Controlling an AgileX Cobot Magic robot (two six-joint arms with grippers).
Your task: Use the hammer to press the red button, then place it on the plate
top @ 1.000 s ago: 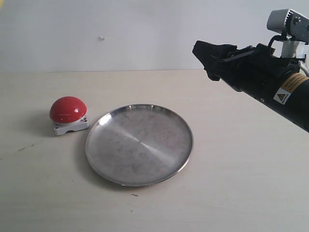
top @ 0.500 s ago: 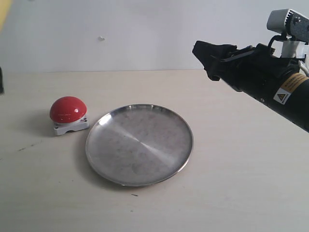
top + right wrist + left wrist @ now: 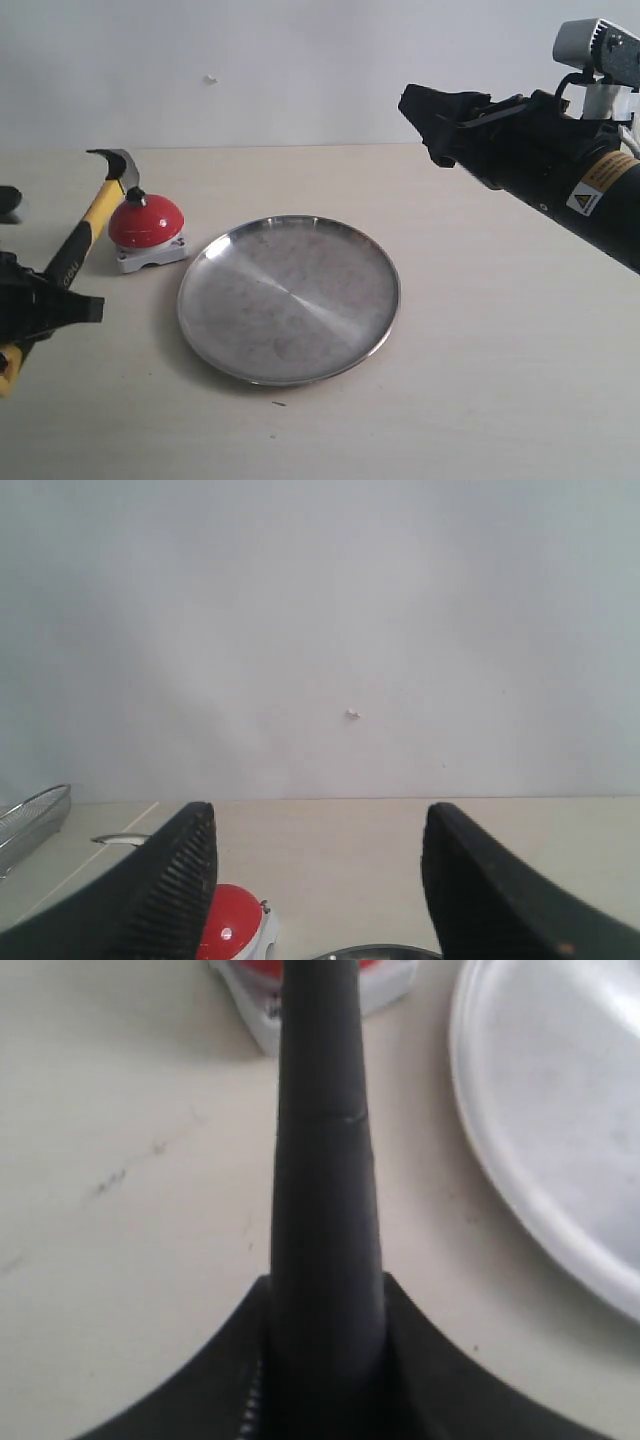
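One hammer (image 3: 88, 228) head on red button (image 3: 150, 222), exterior view only

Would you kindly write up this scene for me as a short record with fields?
hammer: held by its handle, head down on top of the button
button: red dome, beside the left edge of the plate
plate: nothing on it
left pincer: shut on the hammer handle
right pincer: open, empty, raised above the table
task stage: pressing; hammer not yet on the plate
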